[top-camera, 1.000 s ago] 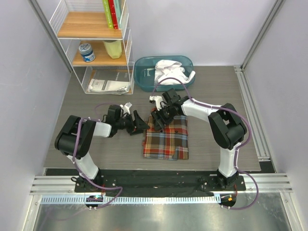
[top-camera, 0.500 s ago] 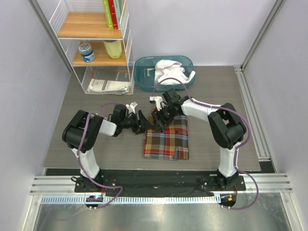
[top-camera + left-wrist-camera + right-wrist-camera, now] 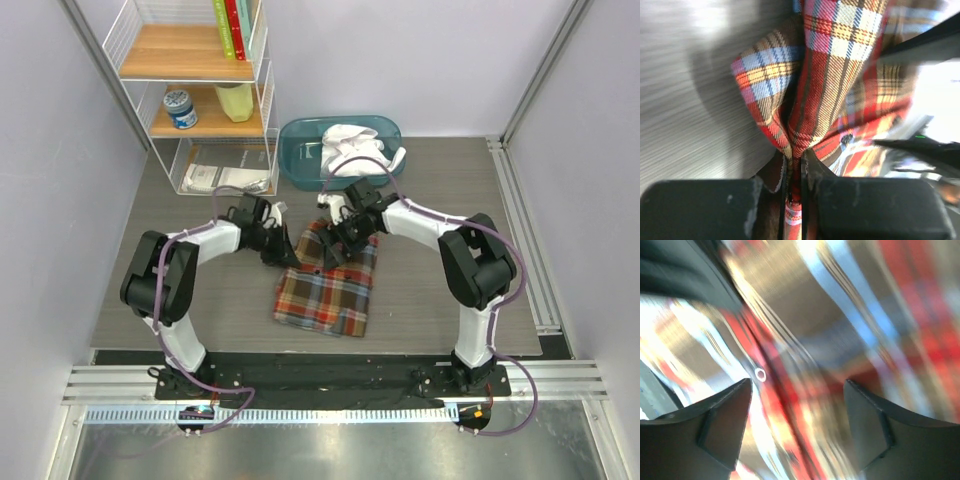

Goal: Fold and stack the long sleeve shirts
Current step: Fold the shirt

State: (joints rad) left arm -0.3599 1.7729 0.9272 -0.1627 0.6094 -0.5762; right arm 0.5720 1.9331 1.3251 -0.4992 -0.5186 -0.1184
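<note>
the plaid shirt [image 3: 327, 288] lies folded on the table [image 3: 190, 300], toward its near edge. the left gripper [image 3: 795, 156] is clamped tight on the shirt's far-left corner. the right gripper [image 3: 797, 385] sits over the cloth's far edge, jaws apart, holding nothing. a white shirt [image 3: 355, 148] rests in the blue bin [image 3: 296, 165] at the table's far edge.

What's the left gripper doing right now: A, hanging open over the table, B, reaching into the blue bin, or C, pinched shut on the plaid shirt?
C: the left wrist view shows the left gripper closed on a bunched fold of the plaid shirt.
</note>
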